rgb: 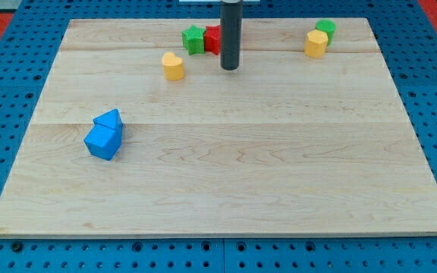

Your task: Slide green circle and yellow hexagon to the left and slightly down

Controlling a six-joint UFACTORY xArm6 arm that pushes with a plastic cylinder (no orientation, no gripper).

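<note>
Sitting at the far right, green circle (326, 29) is touching yellow hexagon (316, 43); my tip (229, 67) is resting well left, beside red block (213, 39); no gripper

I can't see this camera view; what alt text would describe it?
A dark rod's tip rests near the top of a wooden board, beside a red block and green star. The green circle and yellow hexagon touch at upper right; a yellow heart and two blue blocks lie left.
</note>
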